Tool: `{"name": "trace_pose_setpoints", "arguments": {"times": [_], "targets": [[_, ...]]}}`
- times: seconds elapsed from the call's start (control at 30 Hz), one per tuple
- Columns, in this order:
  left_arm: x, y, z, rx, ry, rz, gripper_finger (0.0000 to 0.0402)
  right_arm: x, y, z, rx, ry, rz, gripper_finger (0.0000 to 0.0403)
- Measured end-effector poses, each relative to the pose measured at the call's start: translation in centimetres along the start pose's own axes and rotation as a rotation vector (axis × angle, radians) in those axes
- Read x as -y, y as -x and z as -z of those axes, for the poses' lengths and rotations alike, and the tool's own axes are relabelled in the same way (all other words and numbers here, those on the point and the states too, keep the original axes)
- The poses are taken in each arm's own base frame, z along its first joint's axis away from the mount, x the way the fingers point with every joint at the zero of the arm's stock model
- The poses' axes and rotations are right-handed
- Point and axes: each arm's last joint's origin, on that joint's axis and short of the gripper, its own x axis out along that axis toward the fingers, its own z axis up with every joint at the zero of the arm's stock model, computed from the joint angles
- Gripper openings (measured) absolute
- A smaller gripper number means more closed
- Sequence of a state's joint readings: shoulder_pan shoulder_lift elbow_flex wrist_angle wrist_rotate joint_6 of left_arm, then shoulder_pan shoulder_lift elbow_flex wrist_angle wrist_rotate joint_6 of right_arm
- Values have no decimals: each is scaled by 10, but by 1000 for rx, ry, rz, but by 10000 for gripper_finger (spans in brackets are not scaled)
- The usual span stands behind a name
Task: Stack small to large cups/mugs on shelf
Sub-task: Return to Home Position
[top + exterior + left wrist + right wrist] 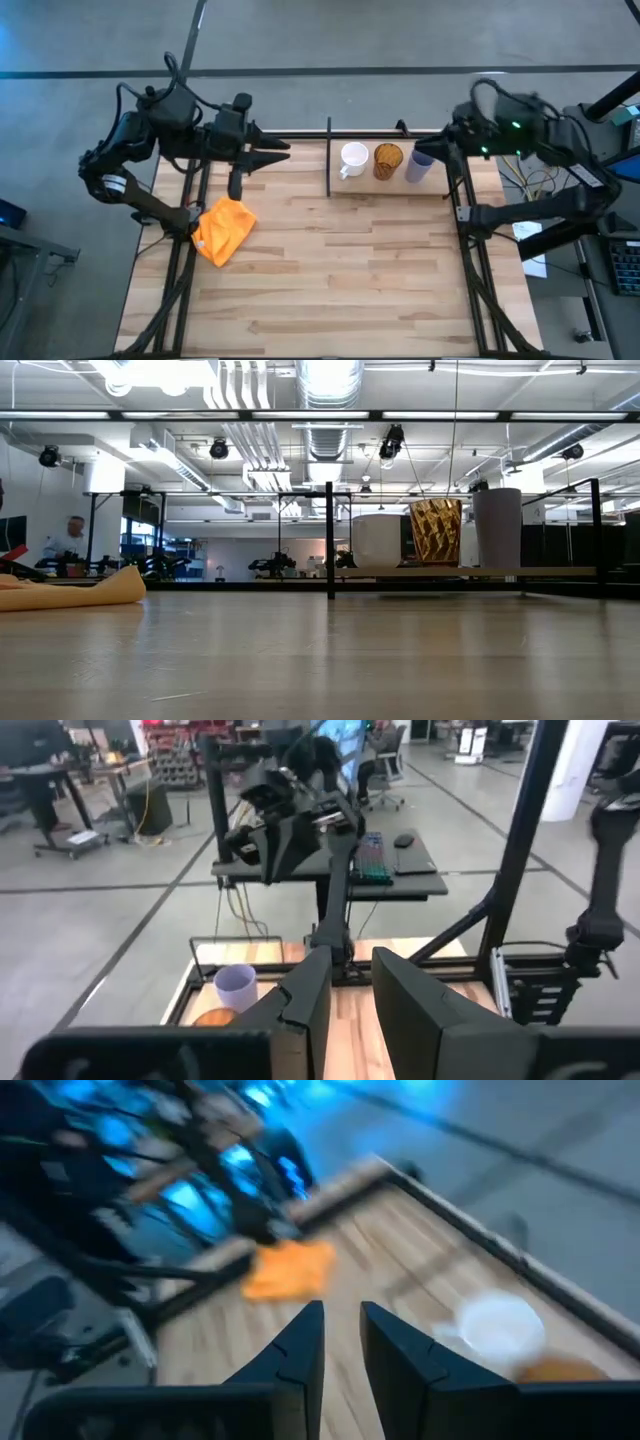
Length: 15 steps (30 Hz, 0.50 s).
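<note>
On the wooden shelf (390, 182), at the table's far side, three vessels stand upright in a row. They are a white handled mug (352, 159), an amber cup (388, 160) and a lavender tumbler (418, 167). In the low view the mug (378, 540), the cup (436, 532) and the tumbler (497, 527) stand on their bases. My left gripper (275, 153) hovers left of the shelf, narrowly open and empty. My right gripper (432, 149) hovers by the tumbler's far right side, narrowly open and empty (342, 1330).
An orange cloth (224, 231) lies crumpled on the table's left part, below my left arm. Black rods (329, 158) edge the shelf and stand up at its left end. The table's frame posts run along both side edges. The near half of the tabletop (330, 290) is bare planks.
</note>
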<state>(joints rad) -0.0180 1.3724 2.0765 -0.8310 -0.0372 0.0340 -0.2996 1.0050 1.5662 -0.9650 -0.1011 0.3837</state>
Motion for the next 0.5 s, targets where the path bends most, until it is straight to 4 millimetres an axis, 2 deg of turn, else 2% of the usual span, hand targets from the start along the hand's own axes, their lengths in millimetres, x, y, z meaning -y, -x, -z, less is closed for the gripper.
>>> {"name": "trace_pose_setpoints", "arguments": {"times": [0.1, 0.2, 0.37, 0.5], "targets": [[5, 6, 0, 8, 4, 25, 63, -14, 4, 9, 102, 110, -89, 65], [8, 8, 4, -8, 31, 21, 63, -22, -5, 23, 175, 162, -92, 65], [10, 4, 22, -83, 42, -74, 63, -15, -27, 60, 136, 171, 4, 64], [8, 15, 42, -119, 105, -128, 63, -7, -31, 78, 190, 165, 7, 65]]}}
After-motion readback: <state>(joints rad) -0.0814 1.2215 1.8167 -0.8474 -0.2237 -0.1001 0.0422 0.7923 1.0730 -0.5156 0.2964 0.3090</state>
